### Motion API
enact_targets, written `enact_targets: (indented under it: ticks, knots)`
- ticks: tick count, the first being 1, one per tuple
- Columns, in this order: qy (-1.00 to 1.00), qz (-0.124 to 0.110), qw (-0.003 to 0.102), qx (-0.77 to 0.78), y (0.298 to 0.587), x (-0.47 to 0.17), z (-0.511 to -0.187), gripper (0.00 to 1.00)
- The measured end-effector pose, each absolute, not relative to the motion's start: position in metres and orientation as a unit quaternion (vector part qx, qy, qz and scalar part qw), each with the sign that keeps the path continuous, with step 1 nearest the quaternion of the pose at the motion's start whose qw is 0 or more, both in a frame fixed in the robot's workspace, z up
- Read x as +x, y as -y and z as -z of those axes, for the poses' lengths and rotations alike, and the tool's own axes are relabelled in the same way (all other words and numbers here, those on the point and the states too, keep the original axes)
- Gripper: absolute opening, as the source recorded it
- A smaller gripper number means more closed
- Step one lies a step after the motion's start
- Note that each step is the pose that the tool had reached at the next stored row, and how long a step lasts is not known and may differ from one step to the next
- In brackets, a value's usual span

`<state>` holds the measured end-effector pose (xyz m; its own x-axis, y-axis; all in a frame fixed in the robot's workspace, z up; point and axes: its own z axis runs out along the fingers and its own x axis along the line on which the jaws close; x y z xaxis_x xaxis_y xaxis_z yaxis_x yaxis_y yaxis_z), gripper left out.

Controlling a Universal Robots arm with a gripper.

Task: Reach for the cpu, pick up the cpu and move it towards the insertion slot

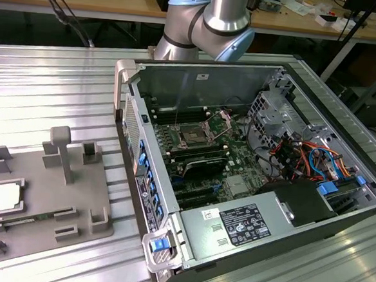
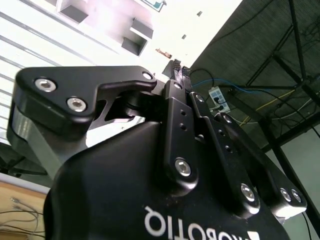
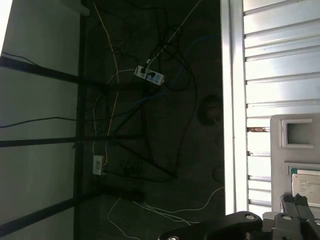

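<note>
Shows gripper [image 2: 178,69] clenched, empty, well apart from cpu [image 1: 4,197] lying in tray [image 1: 87,192]. Leaves whole task open by the look: no reach, no pick, no carry to slot [image 1: 193,136], likewise far from gripper.

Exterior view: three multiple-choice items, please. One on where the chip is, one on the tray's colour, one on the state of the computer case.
1. Where does the chip lie?
A) in the socket
B) in the tray, to the exterior view's left of the computer case
C) on top of the arm

2. What colour is the tray?
A) grey
B) red
C) yellow

3. What state is the computer case in?
A) shut all round
B) wrapped in foil
C) side open

Answers:
1. B, the pale square sits in a recess of the tray.
2. A, the tray is plain grey.
3. C, the green circuit board shows inside.
</note>
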<state>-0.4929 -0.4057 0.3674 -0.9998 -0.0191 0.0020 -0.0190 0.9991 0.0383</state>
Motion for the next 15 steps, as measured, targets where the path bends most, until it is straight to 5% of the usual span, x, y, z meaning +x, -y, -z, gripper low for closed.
enact_targets:
  ticks: [15]
  knots:
    - [1.000, 0.019, 0.001, 0.010, 0.406, -0.512, -0.367, 0.11]
